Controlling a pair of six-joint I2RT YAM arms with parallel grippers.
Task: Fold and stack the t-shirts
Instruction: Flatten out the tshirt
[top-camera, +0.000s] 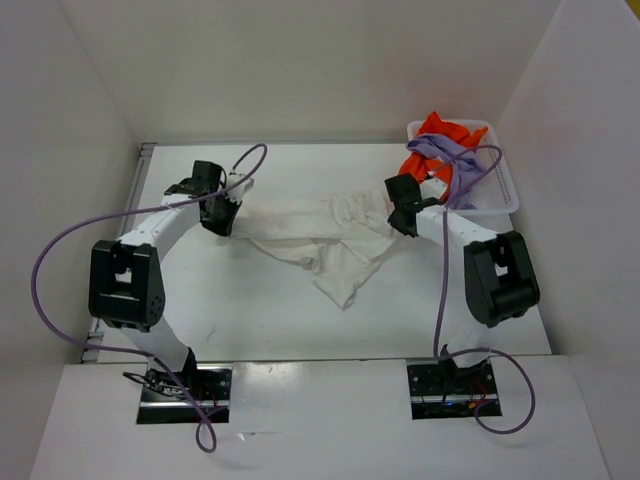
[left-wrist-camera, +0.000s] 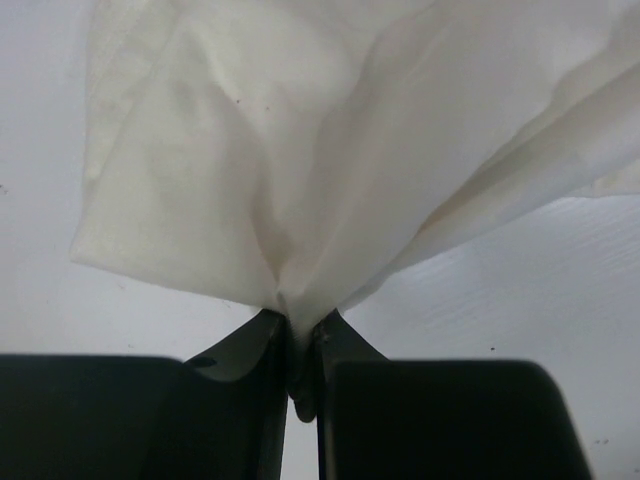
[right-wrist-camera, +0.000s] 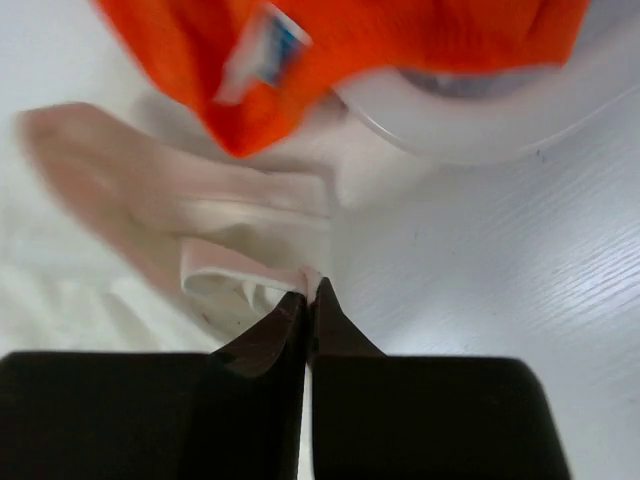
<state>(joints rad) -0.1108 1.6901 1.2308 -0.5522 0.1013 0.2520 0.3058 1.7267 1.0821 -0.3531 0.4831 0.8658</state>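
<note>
My left jaws clamp the white shirt (top-camera: 300, 225), spread on the desk (top-camera: 250, 320); right jaws closed, apparently nipping its other end. Orange shirt (top-camera: 440, 128) and lavender shirt (top-camera: 452, 155) heaped in basket (top-camera: 503, 198) just beside.

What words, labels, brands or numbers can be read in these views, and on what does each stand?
Tag on the orange shirt: blue and red marks, too blurred to read.
No other text, number or sign shows in any view.
</note>
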